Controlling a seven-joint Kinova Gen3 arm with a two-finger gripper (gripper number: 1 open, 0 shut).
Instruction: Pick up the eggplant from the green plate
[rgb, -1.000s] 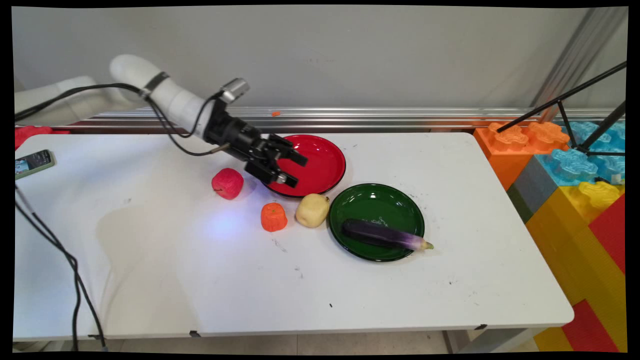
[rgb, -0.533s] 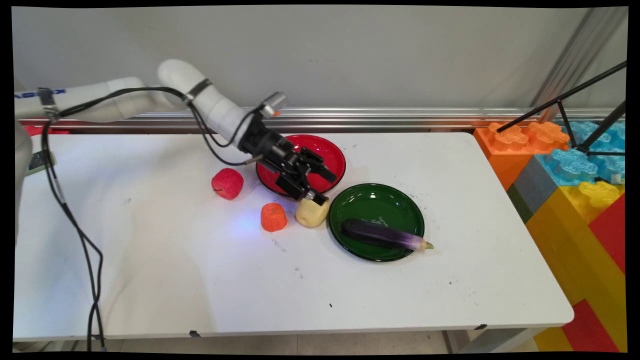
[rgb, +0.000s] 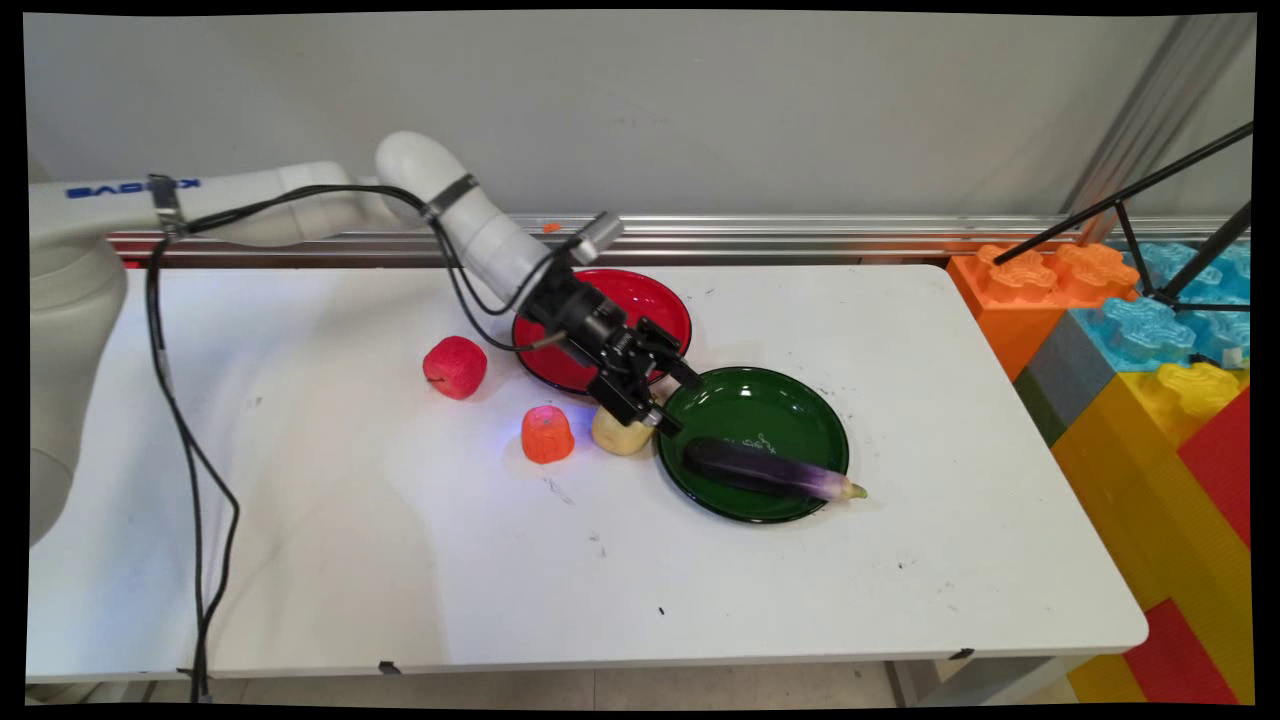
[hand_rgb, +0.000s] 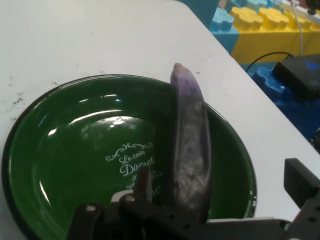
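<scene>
Desk (rgb: 400, 560), white and scuffed, stands against a grey wall with bright toy blocks (rgb: 1150, 340) beside it. Only the hand view clearly shows white lettering inside the round green plate (rgb: 770, 405), which holds a long purple eggplant (rgb: 765, 470). The black pincer (rgb: 672, 400) hangs open and empty at the plate's rim, over a pale yellow fruit (rgb: 618, 436).
</scene>
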